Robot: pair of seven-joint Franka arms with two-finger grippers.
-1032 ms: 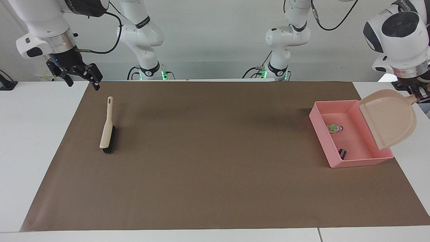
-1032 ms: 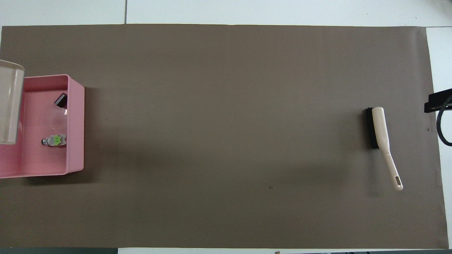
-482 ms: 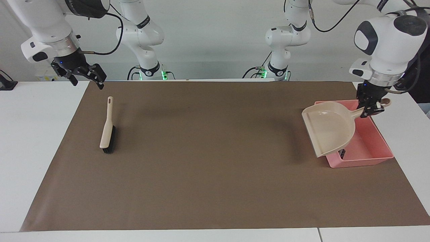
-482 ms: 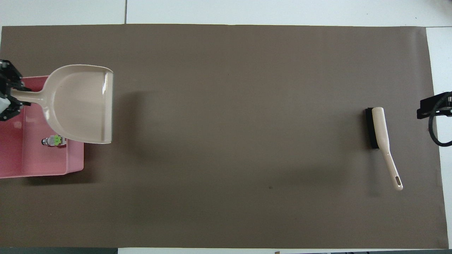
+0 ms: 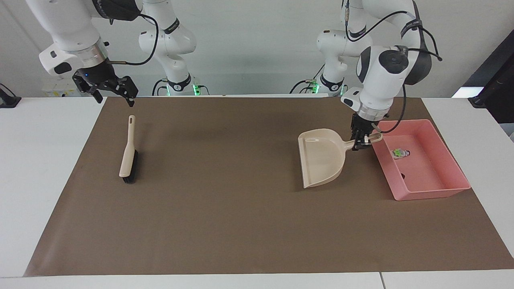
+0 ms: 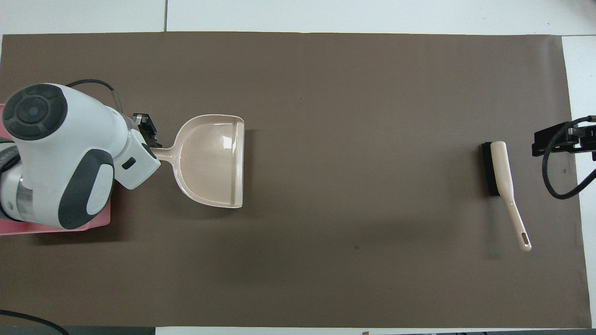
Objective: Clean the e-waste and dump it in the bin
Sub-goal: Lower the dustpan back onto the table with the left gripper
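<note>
While my left gripper (image 5: 363, 143) stays clenched on the dustpan's (image 5: 322, 157) handle, the pan sits low over the brown mat (image 5: 241, 224), its long axis running nine to three in the facing view, mouth toward nine. The bin (image 5: 431, 192) lies just beside my grip at three o'clock, with the white-grey e-waste bit (image 5: 400, 153) and the black bit (image 5: 402, 175) inside. Half a second ago the pan hung over the bin; now it is clear of it. My right gripper (image 5: 116, 89) waits released, at twelve o'clock above the brush (image 5: 128, 154).
</note>
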